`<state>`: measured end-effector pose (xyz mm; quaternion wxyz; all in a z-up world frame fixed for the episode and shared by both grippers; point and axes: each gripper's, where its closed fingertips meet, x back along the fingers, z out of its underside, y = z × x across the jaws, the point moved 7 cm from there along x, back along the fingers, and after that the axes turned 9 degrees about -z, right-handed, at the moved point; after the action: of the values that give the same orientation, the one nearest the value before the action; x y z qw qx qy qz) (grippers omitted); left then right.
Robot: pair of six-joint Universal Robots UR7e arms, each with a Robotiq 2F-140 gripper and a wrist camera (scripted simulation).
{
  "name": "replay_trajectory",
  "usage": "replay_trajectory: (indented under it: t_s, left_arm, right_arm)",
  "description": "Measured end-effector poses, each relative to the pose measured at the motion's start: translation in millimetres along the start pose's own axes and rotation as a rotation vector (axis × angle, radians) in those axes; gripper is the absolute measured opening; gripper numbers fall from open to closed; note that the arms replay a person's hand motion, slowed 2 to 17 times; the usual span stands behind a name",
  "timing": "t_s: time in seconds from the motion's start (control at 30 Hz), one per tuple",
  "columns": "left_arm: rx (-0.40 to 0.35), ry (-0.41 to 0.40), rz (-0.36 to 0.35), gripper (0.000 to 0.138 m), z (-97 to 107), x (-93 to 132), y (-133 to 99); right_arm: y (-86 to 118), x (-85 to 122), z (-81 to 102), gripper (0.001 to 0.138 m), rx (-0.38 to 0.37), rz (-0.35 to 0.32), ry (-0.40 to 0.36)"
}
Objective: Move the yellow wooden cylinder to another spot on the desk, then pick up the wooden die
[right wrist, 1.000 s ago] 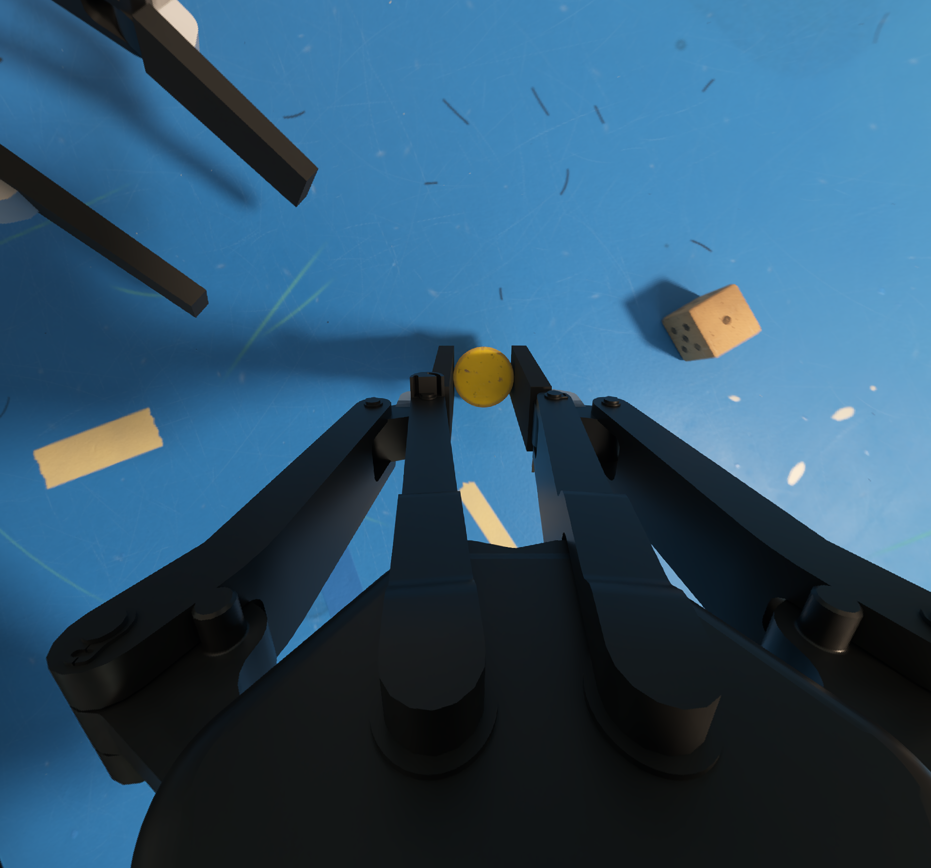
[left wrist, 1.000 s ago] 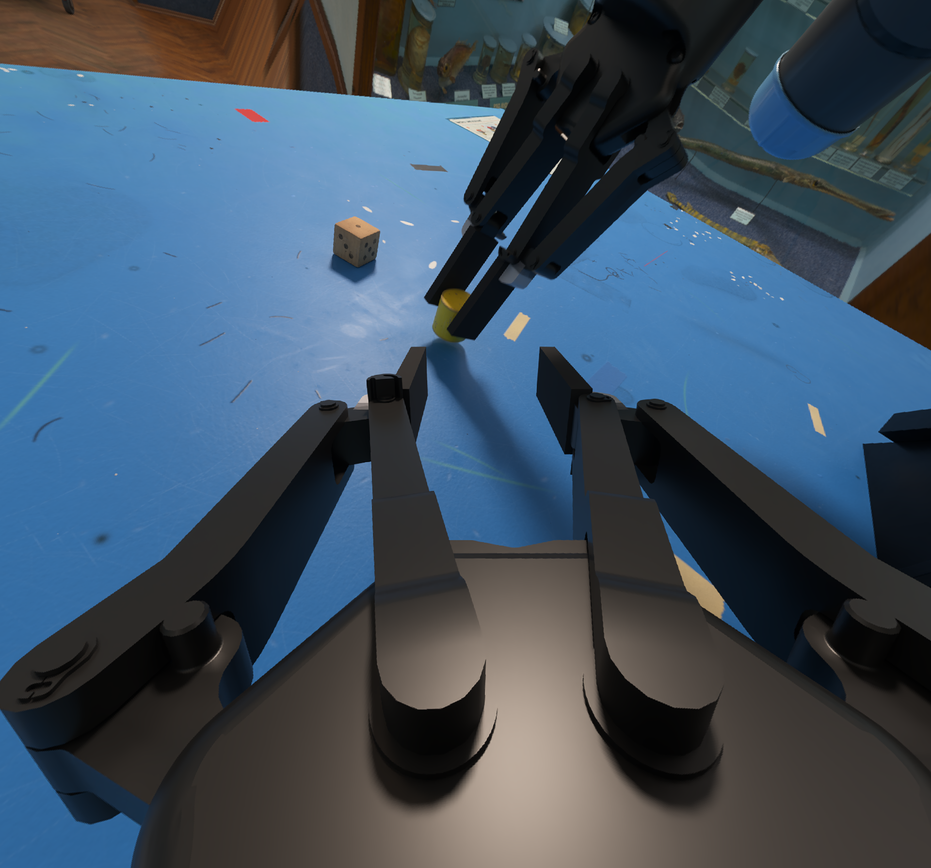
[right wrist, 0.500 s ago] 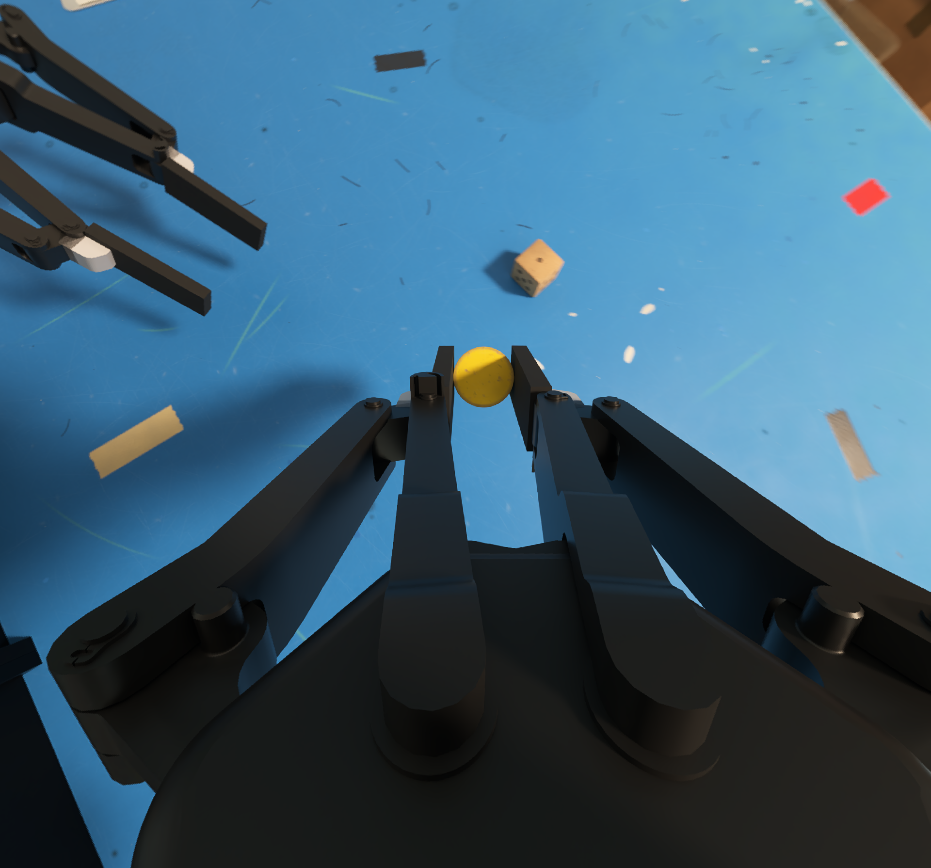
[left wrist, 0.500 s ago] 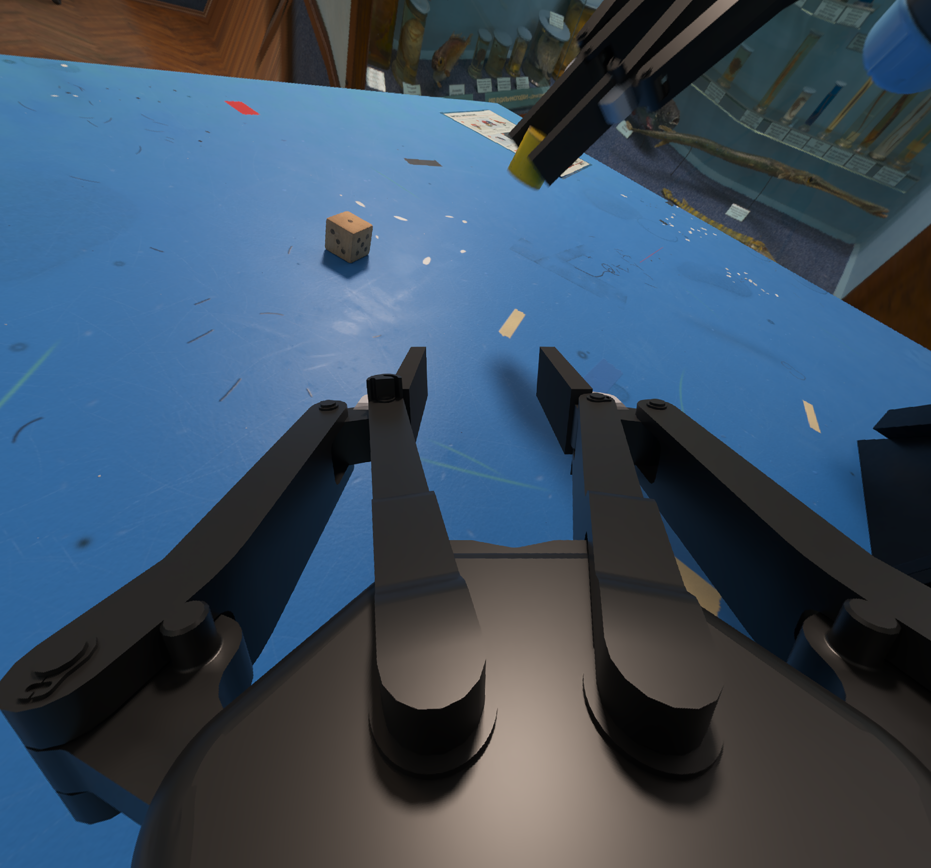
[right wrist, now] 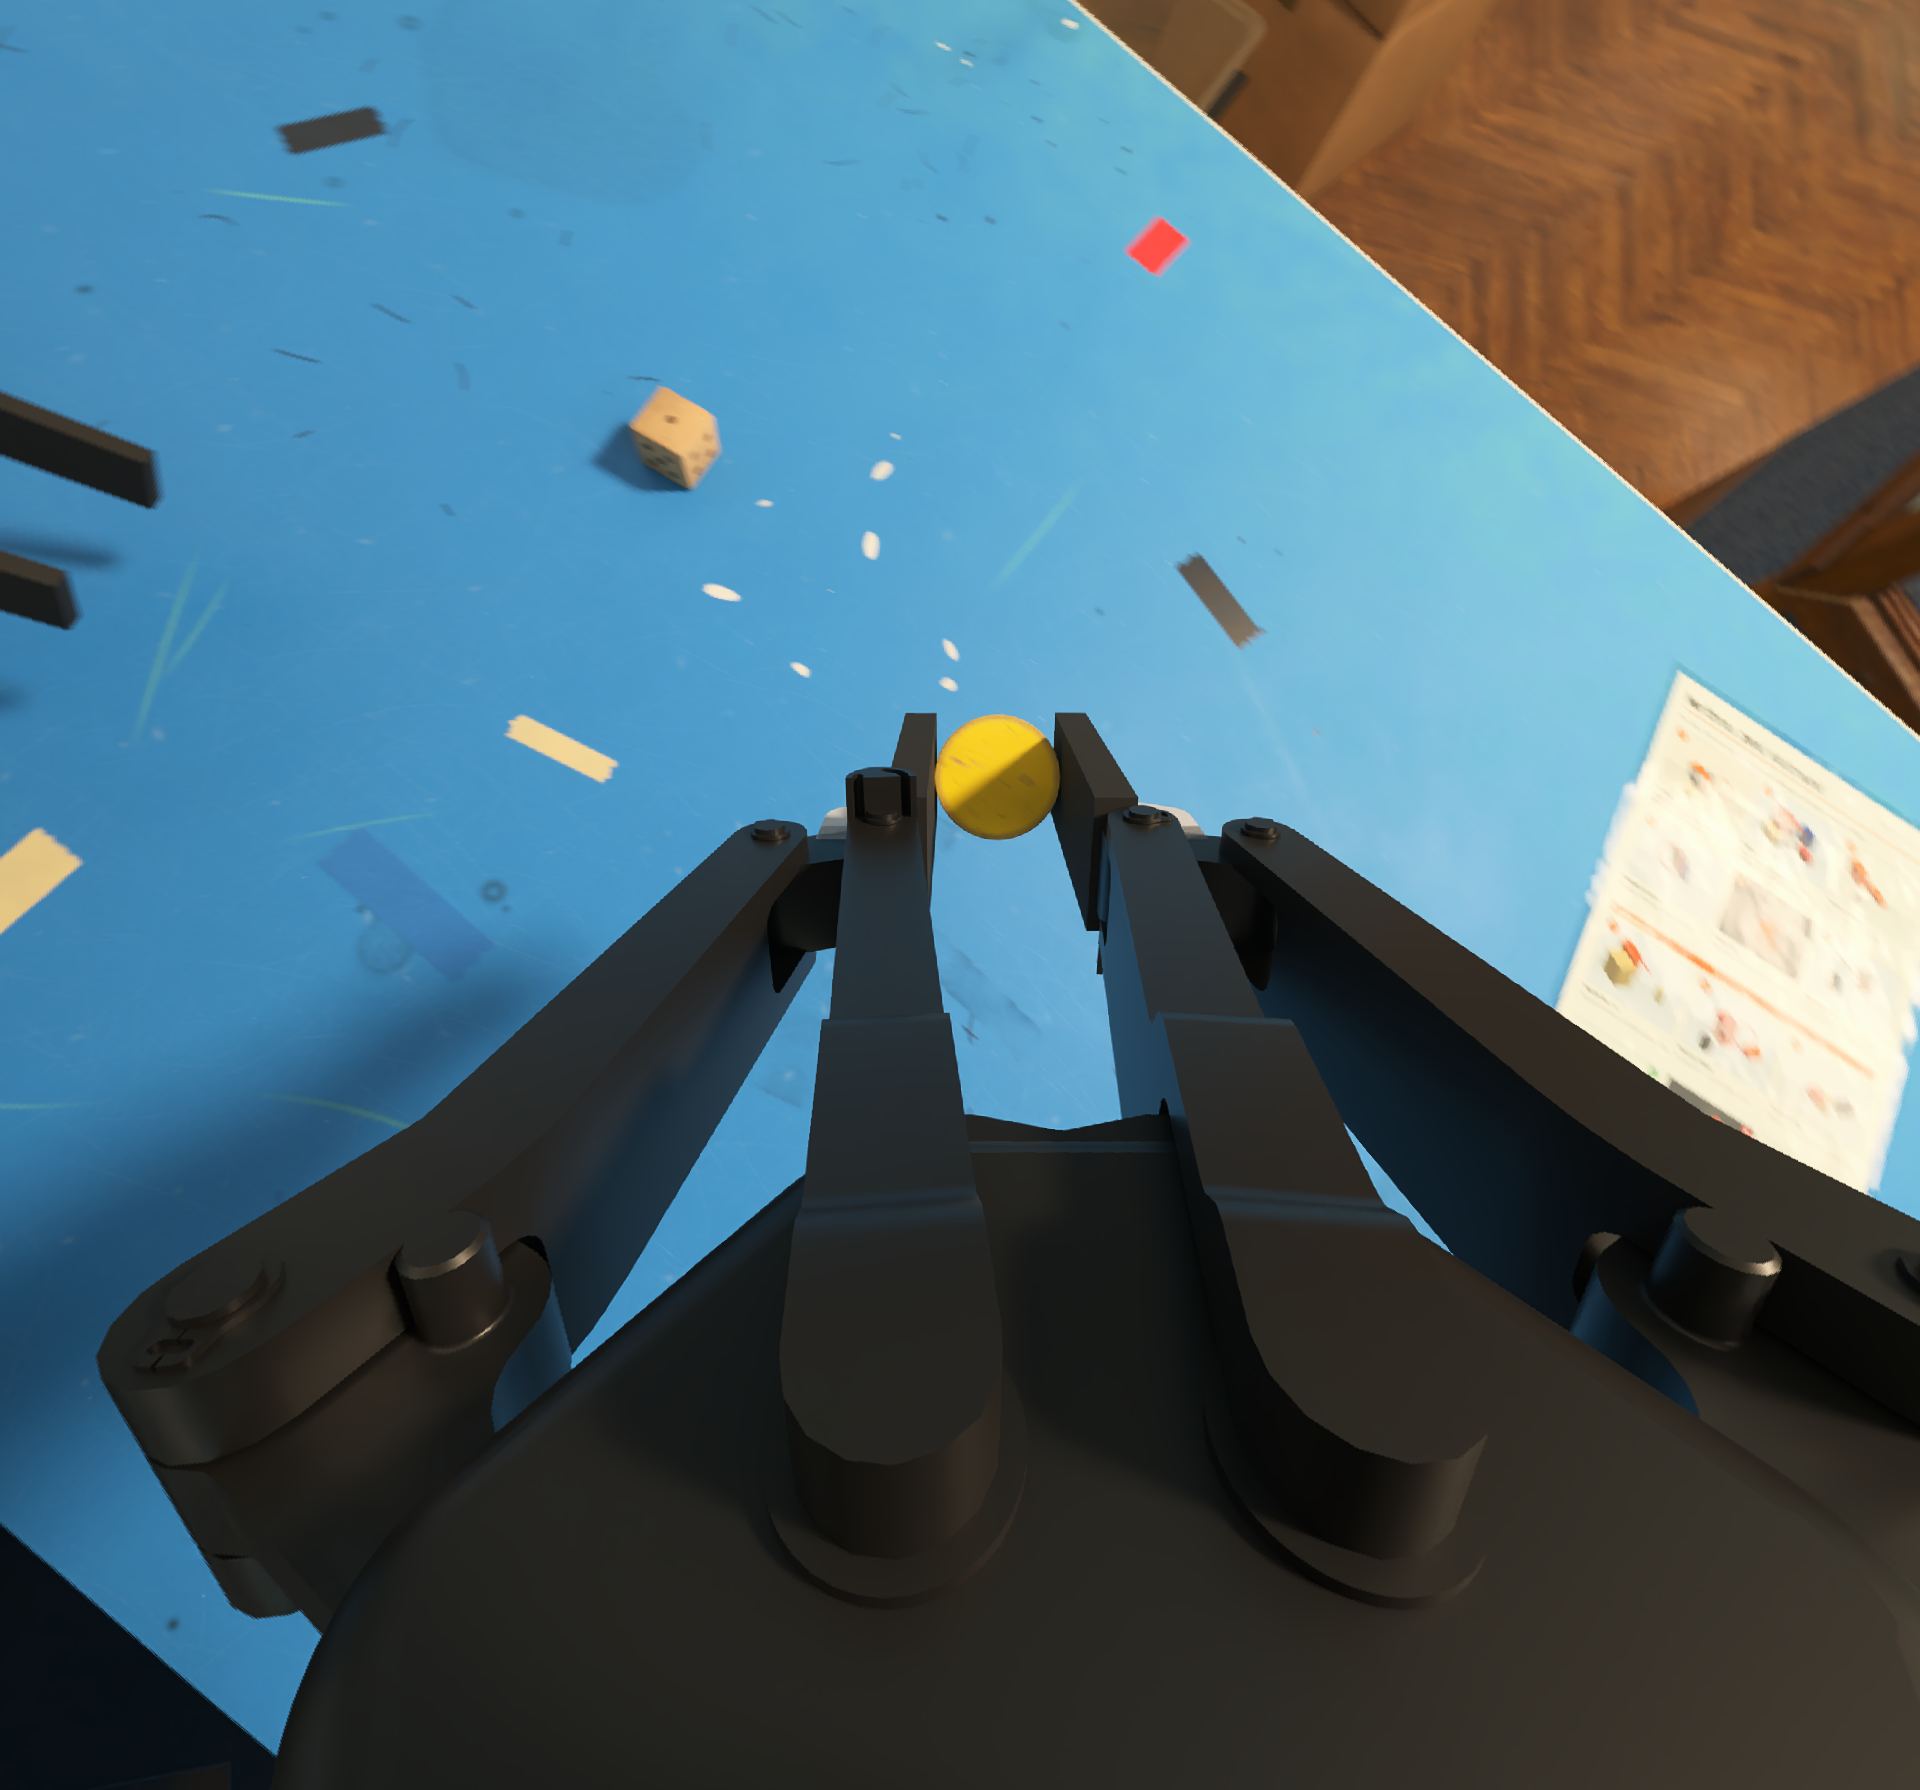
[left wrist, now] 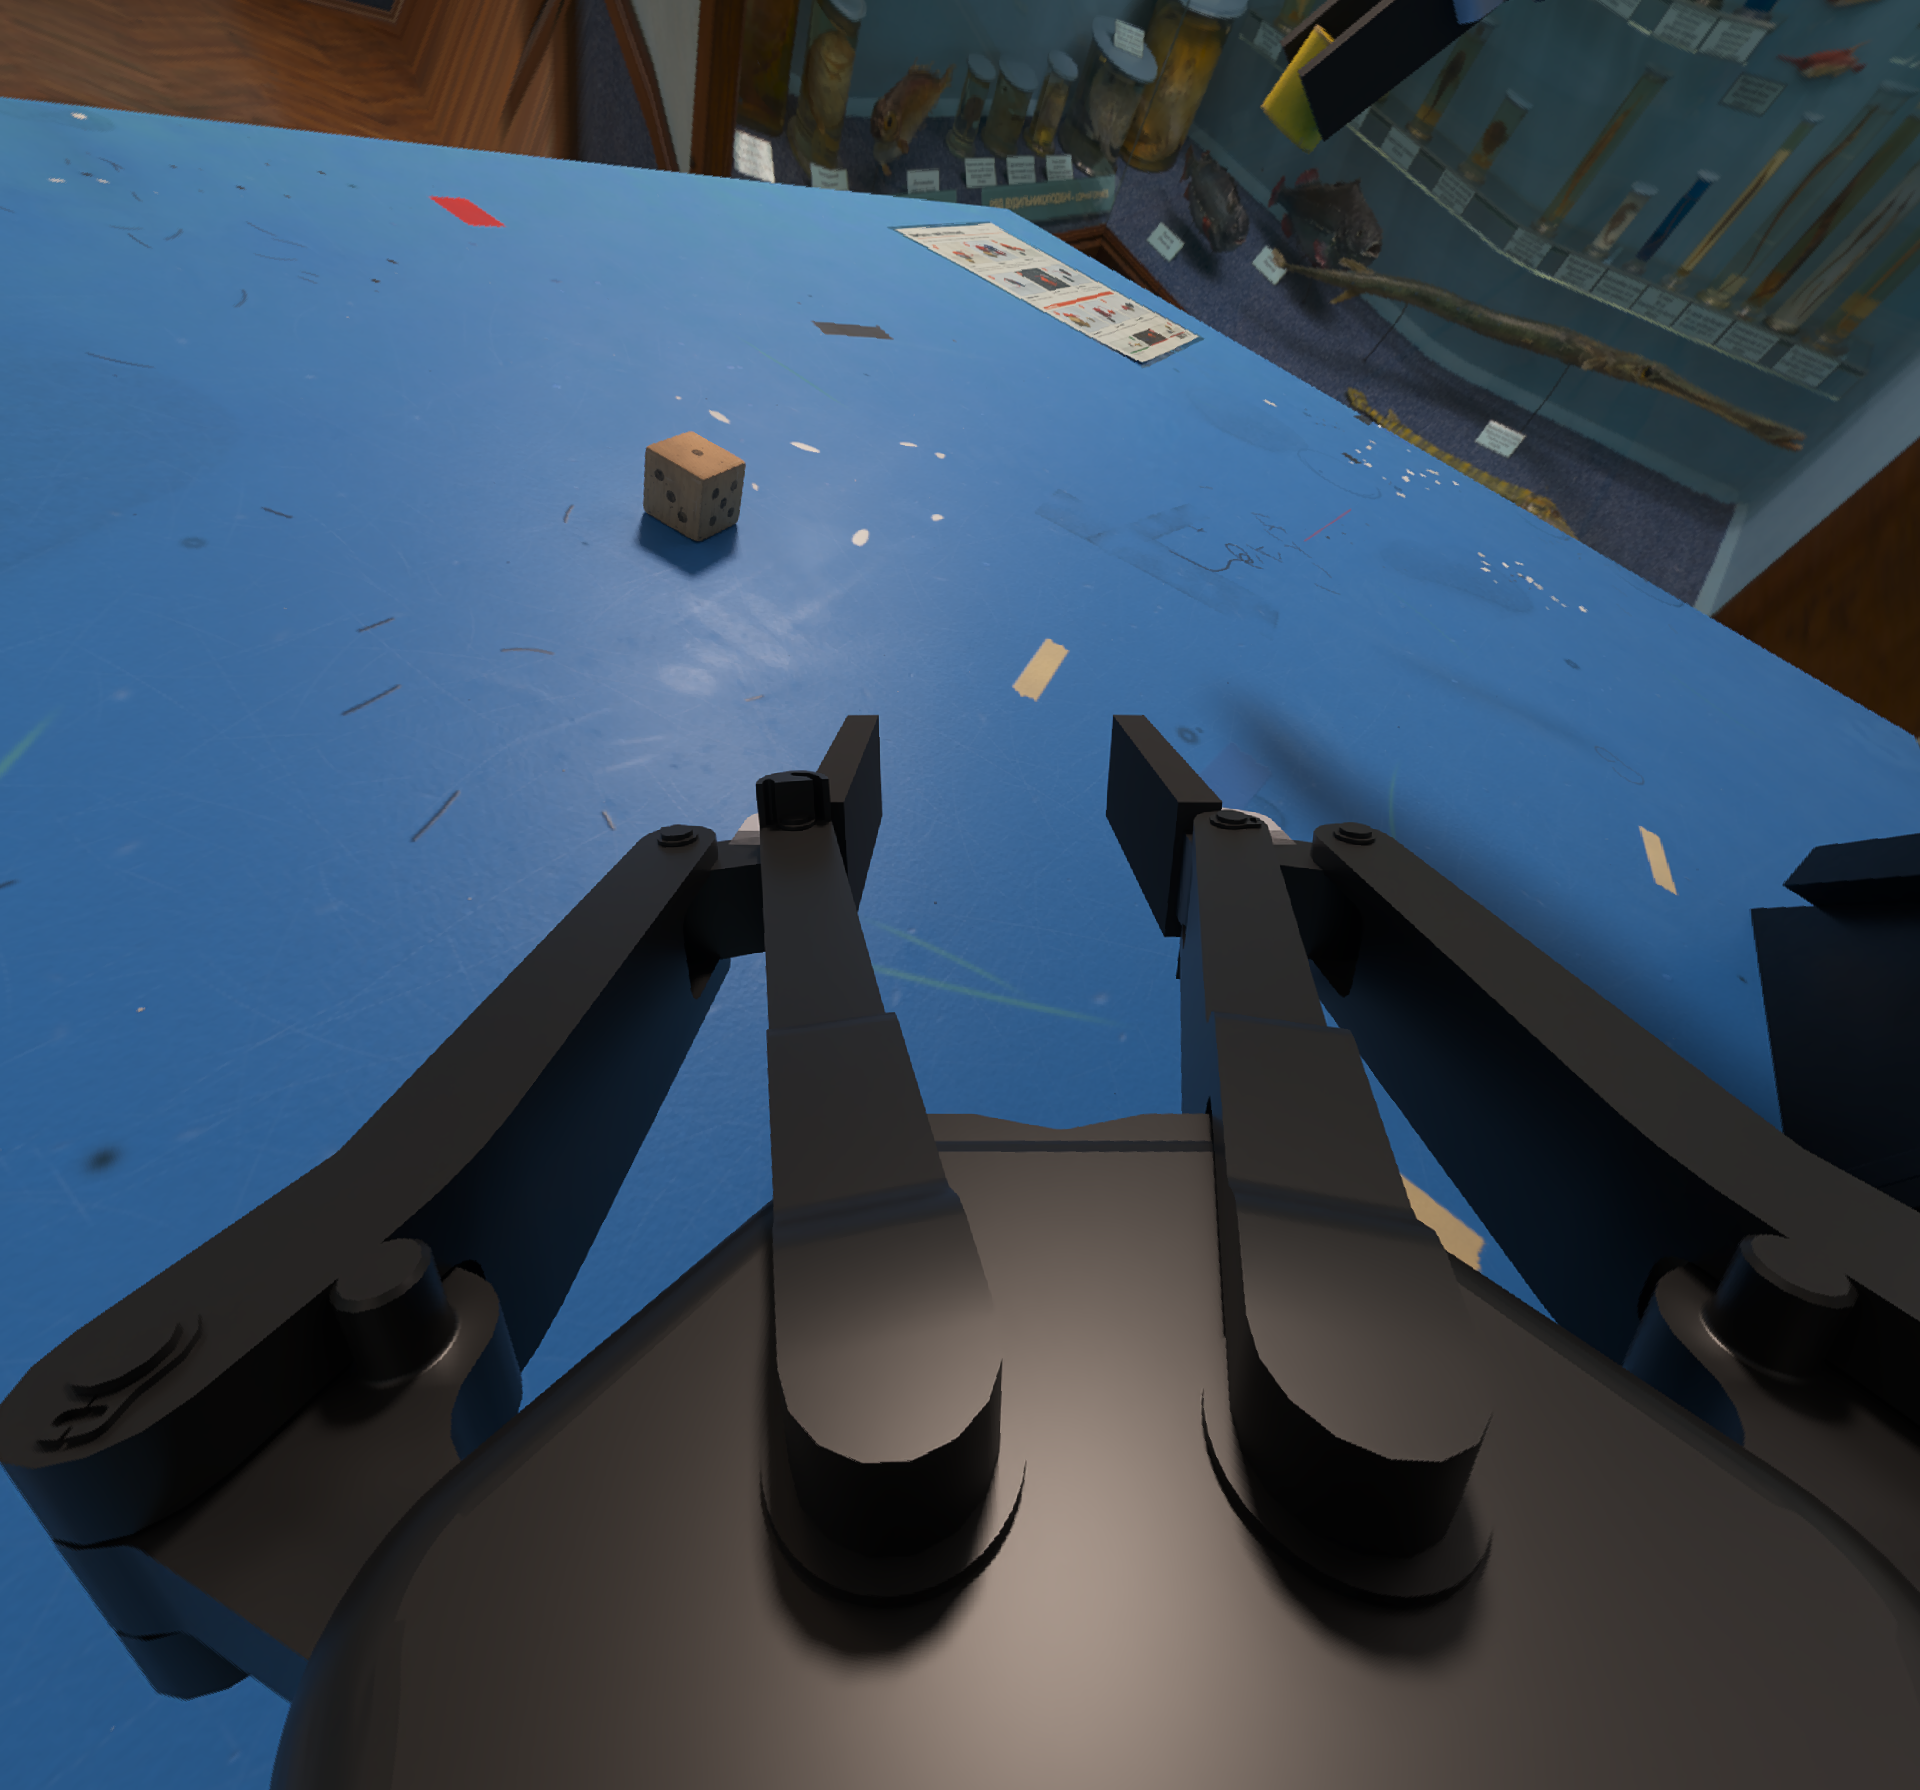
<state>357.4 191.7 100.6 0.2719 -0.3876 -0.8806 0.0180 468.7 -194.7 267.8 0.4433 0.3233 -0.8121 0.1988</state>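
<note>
The left wrist view sits low over the bench (left wrist: 312, 805), looking forward across it to the far edge. The right wrist view looks steeply down from high above. Both take in the die (left wrist: 693, 485) (right wrist: 675, 437) and the red patch (left wrist: 467, 211) (right wrist: 1156, 244).

Bright, warm light casts soft shadows on the desk (left wrist: 312, 452); right wrist view blurs at edges (wide-angle stretch).

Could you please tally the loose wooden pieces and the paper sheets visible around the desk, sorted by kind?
Yellow wooden cylinder, held in the right end effector: 1
Wooden die, on the desk: 1
Printed paper sheet, flat near the desk's edge: 1
Total: 3
</note>
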Motion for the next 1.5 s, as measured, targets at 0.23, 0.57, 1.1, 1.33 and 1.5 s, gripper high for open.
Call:
replay_trajectory:
  t_s: [0.23, 0.57, 1.1, 1.33, 1.5]
  left_arm:
    - [0.000, -0.007, 0.010, 0.059, -2.0, -3.4, -2.8]
    - [-0.003, 0.000, 0.027, 0.059, -2.9, -8.9, -7.6]
    - [-0.020, 0.013, 0.036, 0.059, -6.2, -13.9, -14.8]
    - [-0.032, 0.020, 0.046, 0.059, -7.6, -15.1, -19.0]
    - [-0.047, 0.029, 0.042, 0.059, -7.4, -15.9, -20.9]
  right_arm:
    - [-48.4, 27.8, 42.3, 0.030, -0.157, 0.080, 0.014]
    - [-92.3, 29.8, 96.5, 0.030, -0.343, 0.069, -0.019]
    - [-129.2, -26.1, 145.8, 0.030, -0.482, -0.009, 0.046]
    - [-140.2, -51.6, 158.5, 0.030, -0.522, -0.039, 0.070]
    - [-144.5, -65.9, 163.3, 0.030, -0.551, -0.074, 0.070]
